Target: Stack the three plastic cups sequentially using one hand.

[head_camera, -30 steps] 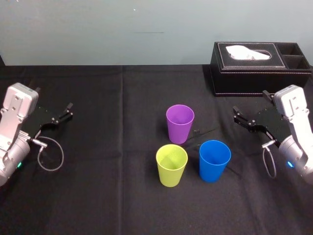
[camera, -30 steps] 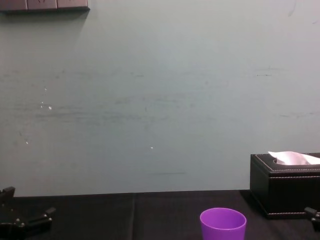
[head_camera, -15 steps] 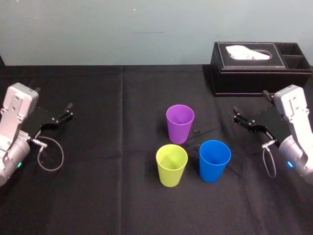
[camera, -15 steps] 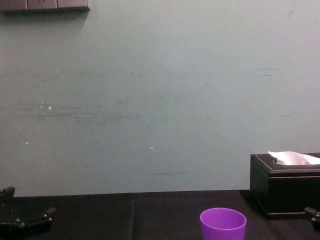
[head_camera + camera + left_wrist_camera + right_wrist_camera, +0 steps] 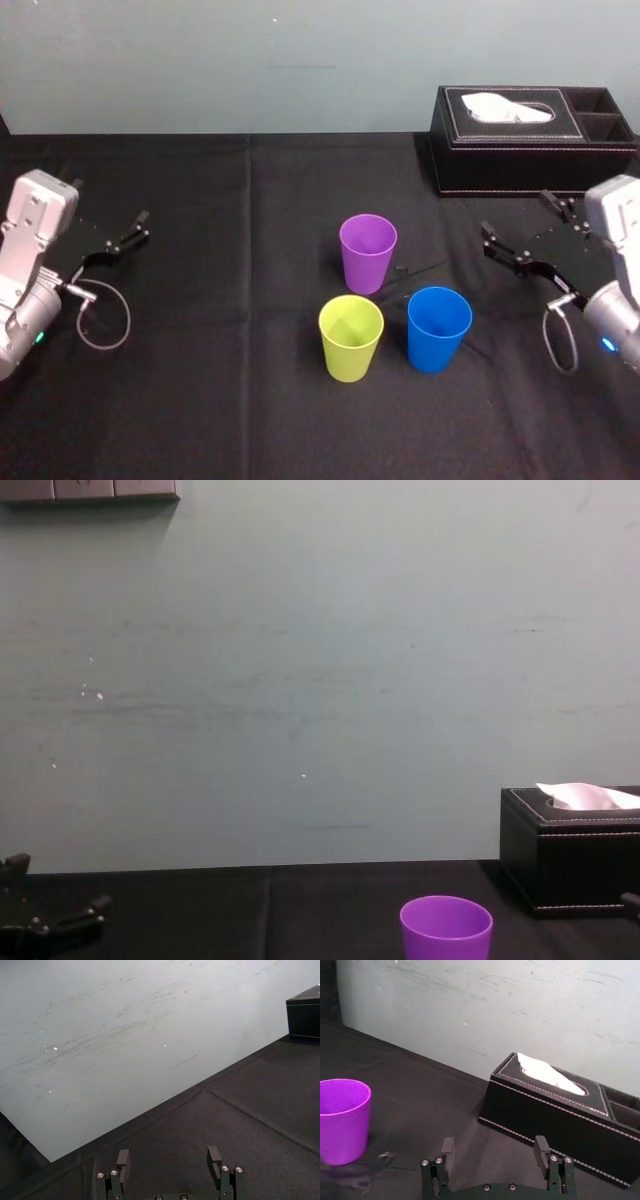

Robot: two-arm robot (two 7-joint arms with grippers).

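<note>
Now purple cup (image 5: 368,255), yellow-green cup (image 5: 351,340), blue cup (image 5: 438,330) separate, upright; left gripper (image 5: 120,236), right gripper (image 5: 516,214) wide.

A black leather tissue box (image 5: 530,150) with pale stitching sits at the upper right of the head view. A white tissue (image 5: 510,106) pokes from its slot, and there are open compartments (image 5: 603,112) at its right end. It rests on a black cloth (image 5: 200,380). Behind it stands a scuffed, pale teal wall (image 5: 250,60).
</note>
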